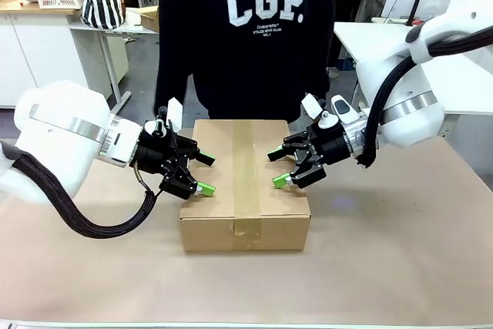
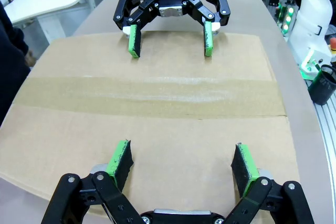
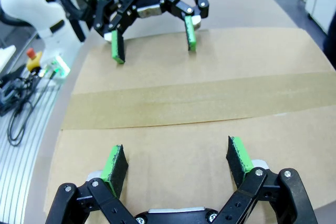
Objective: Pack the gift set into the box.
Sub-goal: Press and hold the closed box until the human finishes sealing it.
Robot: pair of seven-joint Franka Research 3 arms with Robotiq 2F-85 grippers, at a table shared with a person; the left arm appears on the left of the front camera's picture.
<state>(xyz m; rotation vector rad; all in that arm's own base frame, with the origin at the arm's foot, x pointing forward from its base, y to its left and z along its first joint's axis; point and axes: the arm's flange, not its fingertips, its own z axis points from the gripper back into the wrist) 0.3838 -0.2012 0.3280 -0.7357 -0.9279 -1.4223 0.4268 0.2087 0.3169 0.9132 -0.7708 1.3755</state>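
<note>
Nearest the front camera lies the brown paper-covered table (image 1: 400,267), and on it, towards the middle and slightly nearer the far edge, sits a brown corrugated cardboard box (image 1: 245,225), its top flaps closed and sealed along the seam by a strip of tan packing tape (image 1: 246,167). Black with green pads, the left gripper (image 1: 206,175) hangs at the box's left edge with its jaws spread and holding nothing. Across the lid, the right gripper (image 1: 277,169) hangs at the right edge, likewise spread and empty. A person in a dark sweatshirt (image 1: 246,36) stands behind the far edge. With the box taped, the gift set cannot be seen. By its looks the carton is stiff, fairly light and smooth-sided; its broad walls look too wide for one claw, so pressing in from both short sides together seems the surest hold.
</note>
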